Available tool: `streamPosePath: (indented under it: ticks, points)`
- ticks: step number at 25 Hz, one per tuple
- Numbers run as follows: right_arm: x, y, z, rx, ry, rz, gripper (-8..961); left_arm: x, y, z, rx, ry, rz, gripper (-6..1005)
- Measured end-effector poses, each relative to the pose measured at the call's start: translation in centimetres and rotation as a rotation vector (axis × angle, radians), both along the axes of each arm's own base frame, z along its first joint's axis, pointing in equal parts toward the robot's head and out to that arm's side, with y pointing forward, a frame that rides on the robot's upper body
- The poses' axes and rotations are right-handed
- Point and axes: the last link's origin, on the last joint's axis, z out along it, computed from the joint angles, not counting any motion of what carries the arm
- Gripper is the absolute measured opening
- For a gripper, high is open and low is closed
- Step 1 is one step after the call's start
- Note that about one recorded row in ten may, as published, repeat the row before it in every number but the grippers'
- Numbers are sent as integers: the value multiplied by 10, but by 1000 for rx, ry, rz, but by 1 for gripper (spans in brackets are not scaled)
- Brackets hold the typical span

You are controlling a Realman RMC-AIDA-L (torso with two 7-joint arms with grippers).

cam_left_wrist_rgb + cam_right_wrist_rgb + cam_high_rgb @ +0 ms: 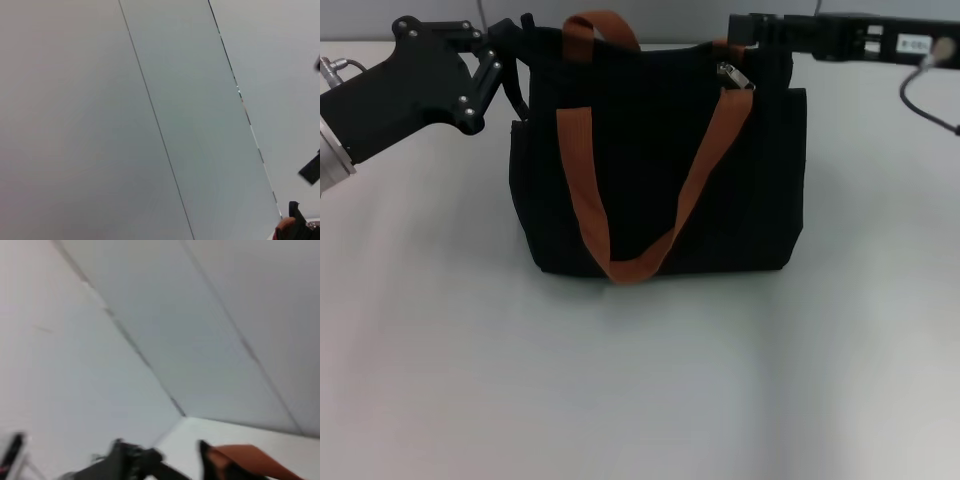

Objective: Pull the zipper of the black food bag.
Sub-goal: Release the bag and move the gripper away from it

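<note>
1. Black food bag [660,180]: stands upright at the middle of my white table [640,380], front panel facing me. One orange-brown handle [650,215] droops in a long loop down the front; the second handle [600,28] arches up at the back edge. A scrap of orange webbing also shows in my right wrist view [250,460].

2. Zipper [732,76]: small silver pull tab lying on the top edge of the bag, toward its right end, just beside where the front handle meets the rim.

3. My left gripper [515,50]: at the bag's upper left corner, fingers reaching against the black fabric there. They look drawn close together on that corner (black on black, so whether fabric is actually pinched I cannot tell).

4. My right gripper [745,35]: arm stretched level across the far right, its tip at the bag's upper right rim, just above the zipper. How its fingers stand I cannot tell.

5. Wrist views: mostly pale wall panels with seams [155,120]; little of the bag shows.
</note>
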Motion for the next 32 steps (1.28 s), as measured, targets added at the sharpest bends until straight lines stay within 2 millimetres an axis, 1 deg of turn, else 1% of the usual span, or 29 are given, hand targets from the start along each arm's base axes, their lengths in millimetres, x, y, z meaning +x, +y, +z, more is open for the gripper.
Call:
streamPosePath:
  ticks: [1,3,5,7,11,15,17,20,25,32]
  points:
    - [0,0,0,0,0,0,237,0,0,0,0,0,0,93]
    - [6,-12,-2,26,30,97,276,0,0,1,-8,-6,5,93]
    - [13,-25,-6,38,56,188,506,0,0,1,-15,-9,8,94]
    - [21,-40,-13,42,83,296,563,0,0,1,-22,-10,12,94]
    - [45,-66,-30,40,94,411,676,-1,0,3,-38,-19,27,95]
    - [71,-89,-45,70,68,478,678,-4,-1,3,-50,-23,46,96]
    - [83,-99,-51,99,62,480,679,-6,-3,2,-52,-25,54,97]
    - [94,-112,-57,112,43,488,681,-8,-4,1,-64,-33,68,98]
    - [105,-123,-66,67,18,458,683,-10,-4,-1,-127,-58,121,99]
    - [111,-124,-67,66,10,429,687,-11,-3,3,-222,-58,172,101]
